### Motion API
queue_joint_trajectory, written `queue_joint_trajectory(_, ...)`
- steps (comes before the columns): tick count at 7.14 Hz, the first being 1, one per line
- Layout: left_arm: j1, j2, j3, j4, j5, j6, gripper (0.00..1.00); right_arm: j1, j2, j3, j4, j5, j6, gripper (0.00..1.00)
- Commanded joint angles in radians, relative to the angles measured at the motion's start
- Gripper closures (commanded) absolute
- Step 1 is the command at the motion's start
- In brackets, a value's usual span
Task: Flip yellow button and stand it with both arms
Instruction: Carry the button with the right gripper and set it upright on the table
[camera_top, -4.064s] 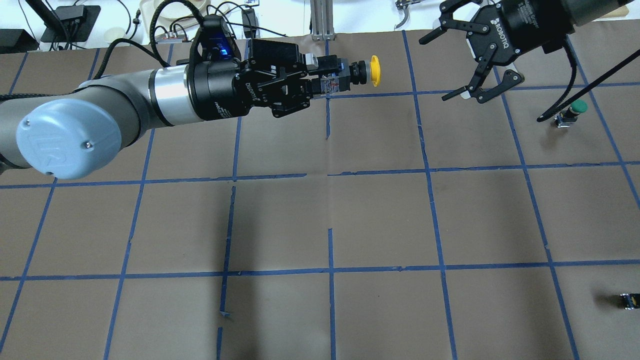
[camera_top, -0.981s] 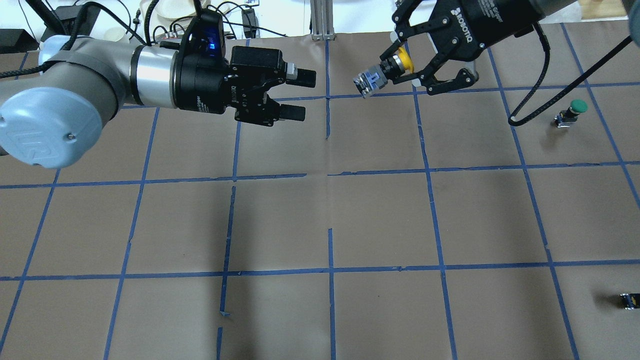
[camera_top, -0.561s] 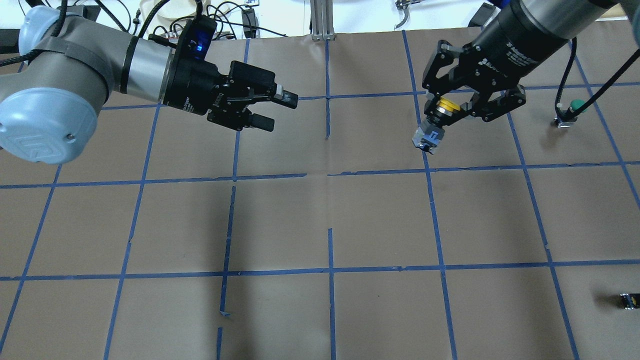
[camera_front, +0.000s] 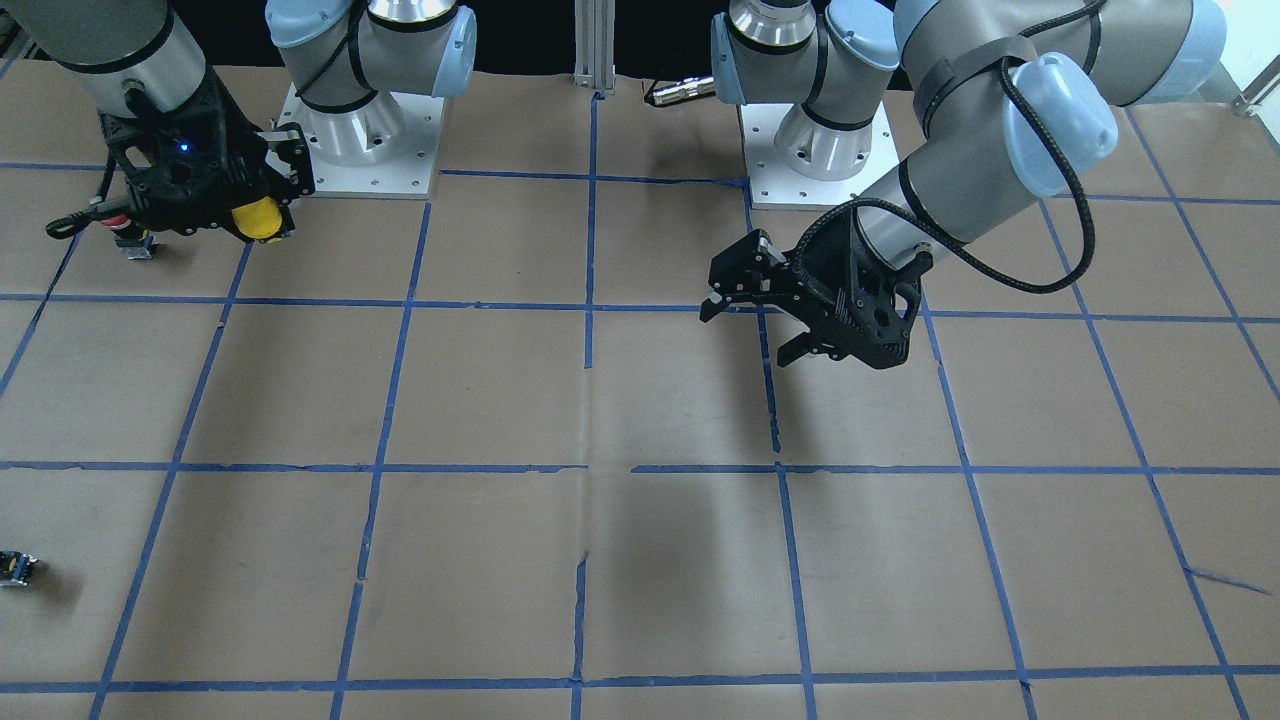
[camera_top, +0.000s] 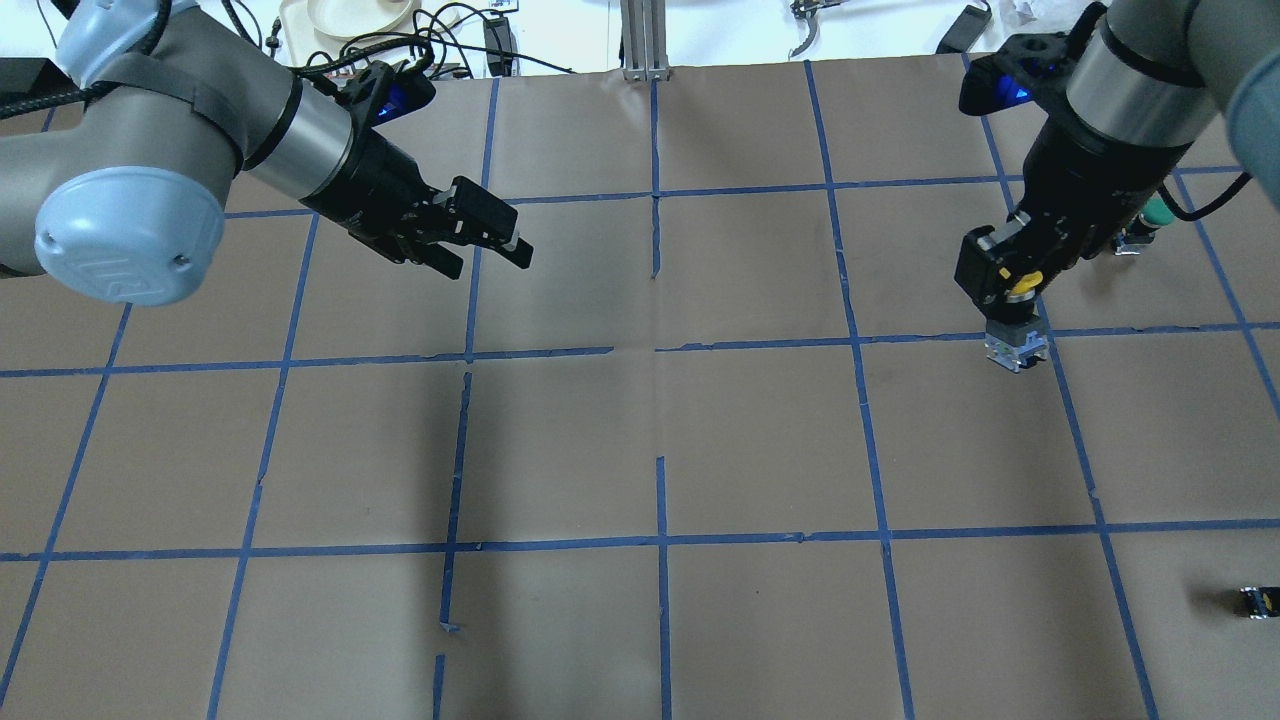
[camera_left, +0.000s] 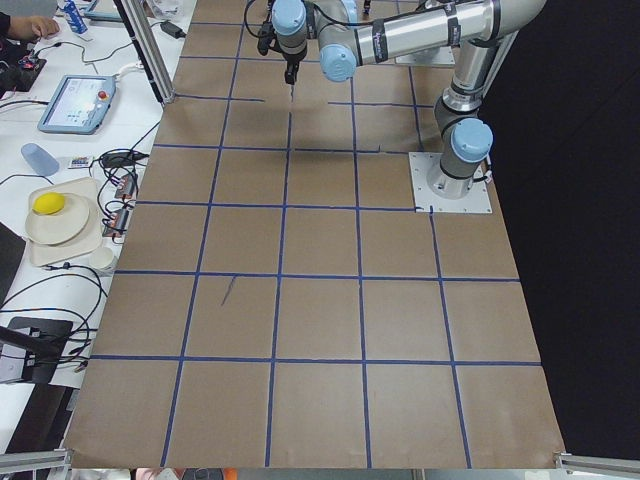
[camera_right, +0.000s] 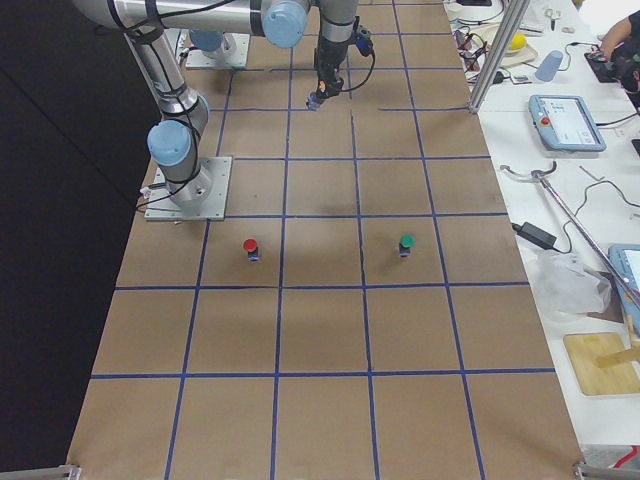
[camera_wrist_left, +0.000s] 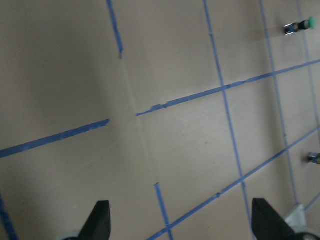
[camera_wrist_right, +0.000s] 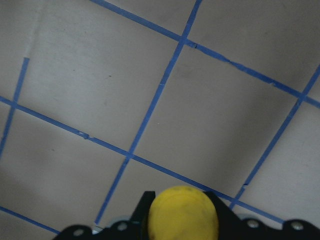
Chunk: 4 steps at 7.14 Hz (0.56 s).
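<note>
Clamping yellow button (camera_top: 1016, 342) cap-up, R claw (camera_top: 1006, 286) has swung further right; L claw (camera_top: 492, 265) spread, empty, pulled back.

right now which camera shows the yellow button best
Overhead exterior: the yellow button shows cap and grey body, in the right tool. Front-facing and right wrist show only the cap; exterior right shows it tiny; exterior left, too far to tell; left wrist, not at all.

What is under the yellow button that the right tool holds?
Under the yellow button lies brown table paper, near a blue tape crossing. The button and the right tool cover the spot directly below, so contact cannot be seen.
</note>
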Motion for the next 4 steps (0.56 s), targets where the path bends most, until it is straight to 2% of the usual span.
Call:
queue_joint_trajectory(1,-0.052,-0.013,0.043,0.003,0.265,-0.002,0.00,-0.039,-0.006,0.101,-0.160,-0.072,-0.321,0.82)
queue_joint_trajectory(2,-0.056,-0.013,0.069,-0.007,0.309,-0.002,0.00,-0.094,-0.005,0.139,-0.263,-0.064,-0.573,0.82)
queue_joint_trajectory(3,-0.060,-0.008,0.069,-0.017,0.332,-0.002,0.00,-0.177,-0.002,0.176,-0.311,-0.054,-0.752,0.82)
queue_joint_trajectory(4,-0.059,0.013,0.077,-0.017,0.334,-0.002,0.00,-0.278,0.007,0.199,-0.325,0.047,-0.978,0.82)
